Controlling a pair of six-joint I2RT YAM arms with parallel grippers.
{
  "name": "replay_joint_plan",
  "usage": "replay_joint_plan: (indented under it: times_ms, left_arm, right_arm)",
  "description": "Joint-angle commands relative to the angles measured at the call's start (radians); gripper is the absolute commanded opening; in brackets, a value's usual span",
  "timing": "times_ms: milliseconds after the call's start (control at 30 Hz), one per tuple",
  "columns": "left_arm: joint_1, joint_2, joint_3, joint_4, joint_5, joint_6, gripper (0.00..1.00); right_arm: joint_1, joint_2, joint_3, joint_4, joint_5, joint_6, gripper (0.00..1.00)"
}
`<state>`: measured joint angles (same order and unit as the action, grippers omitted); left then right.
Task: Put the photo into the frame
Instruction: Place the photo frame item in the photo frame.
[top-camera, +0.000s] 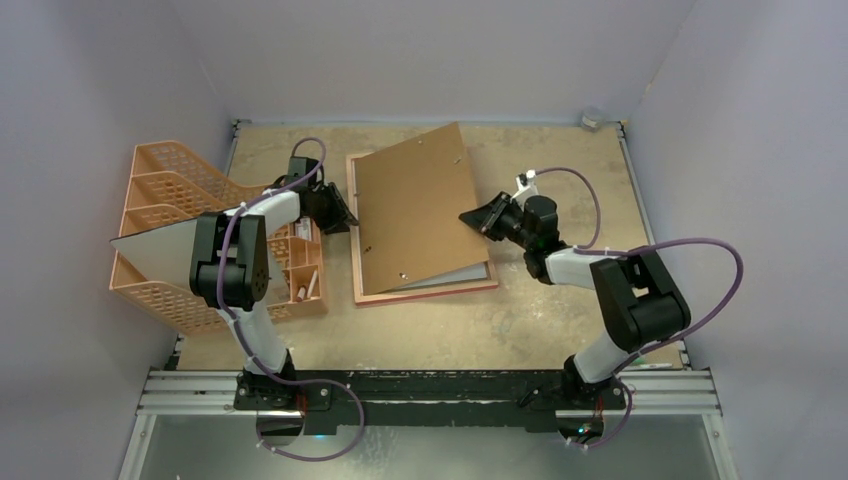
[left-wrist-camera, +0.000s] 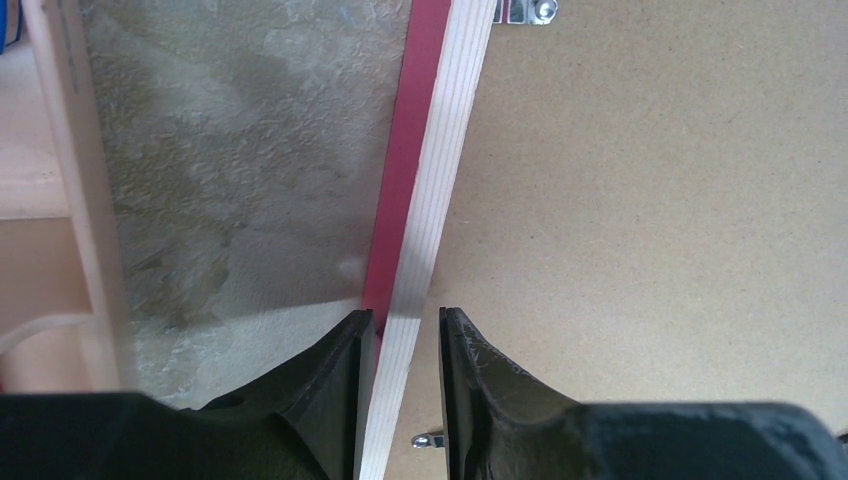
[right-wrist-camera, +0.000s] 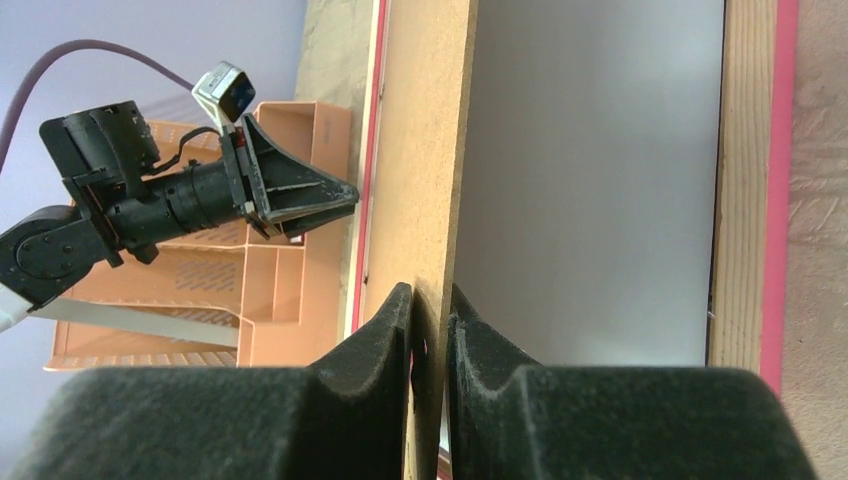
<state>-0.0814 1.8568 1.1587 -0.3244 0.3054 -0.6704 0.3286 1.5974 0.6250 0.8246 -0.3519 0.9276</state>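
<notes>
My left end effector (left-wrist-camera: 400, 318) is nearly closed, clamping the left rail of the frame (left-wrist-camera: 445, 150). The frame lies back-up on the worktop (top-camera: 540, 320). My right end effector (right-wrist-camera: 430, 295) pinches the edge of the brown backing board (right-wrist-camera: 425, 150), which tilts above a pale sheet (right-wrist-camera: 590, 180) lying inside the frame.

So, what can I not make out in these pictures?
Top view: the backing board covers most of the frame, hiding what lies inside.
Right wrist view: the grey sheet under the board shows no print; what it is, is unclear.
Top view: items in the orange organiser are too small.
</notes>
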Motion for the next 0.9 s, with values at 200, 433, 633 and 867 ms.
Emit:
replay_joint_plan:
  times_ms: [200, 433, 633, 867]
  left_arm:
    - [-0.004, -0.018, -0.007, 0.014, 0.002, 0.017, 0.32]
    - [-0.003, -0.011, -0.005, 0.016, 0.003, 0.019, 0.33]
    - [-0.004, -0.01, 0.007, 0.005, -0.01, 0.025, 0.33]
    - [-0.003, -0.06, 0.018, -0.007, -0.082, 0.036, 0.45]
  right_arm:
    - [0.009, 0.05, 0.066, -0.019, -0.095, -0.078, 0.3]
    - [0.011, 0.13, 0.178, -0.153, -0.181, -0.183, 0.39]
    - [0.011, 0.177, 0.257, -0.242, -0.223, -0.264, 0.43]
    - [0.01, 0.143, 0.304, -0.357, -0.171, -0.327, 0.69]
